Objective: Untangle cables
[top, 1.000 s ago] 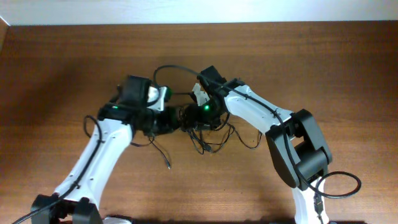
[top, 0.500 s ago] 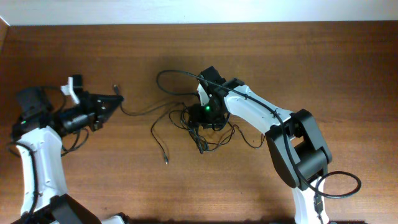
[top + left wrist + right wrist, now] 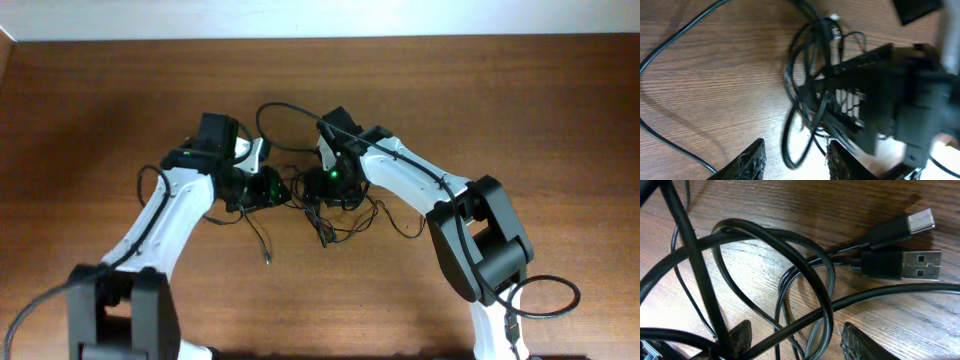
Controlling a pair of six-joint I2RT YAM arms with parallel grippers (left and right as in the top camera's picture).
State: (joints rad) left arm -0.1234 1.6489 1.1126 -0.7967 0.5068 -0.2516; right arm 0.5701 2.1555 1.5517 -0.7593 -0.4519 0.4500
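Observation:
The cables point(image 3: 345, 222) are thin black cords heaped in a tangle at the table's middle, with a loose tail point(image 3: 262, 243) running forward. My left gripper point(image 3: 281, 188) sits at the tangle's left edge. It is open, and a cable loop point(image 3: 789, 150) lies between its fingers point(image 3: 749, 161) without being pinched. My right gripper point(image 3: 320, 188) hovers over the tangle, facing the left one. It is open too, with several cords point(image 3: 805, 305) crossing between its fingers point(image 3: 738, 335). Two USB plugs point(image 3: 912, 265) lie side by side on the wood.
The wooden table point(image 3: 520, 90) stretches out on all sides of the tangle. A pale wall strip point(image 3: 320, 18) borders its back edge. The right arm's thicker base wire point(image 3: 550, 295) loops near the front right corner.
Half a second ago the left arm was swung out far left with a cable end drawn out. It is back at the tangle now, jaws apart. The right arm has stayed put.

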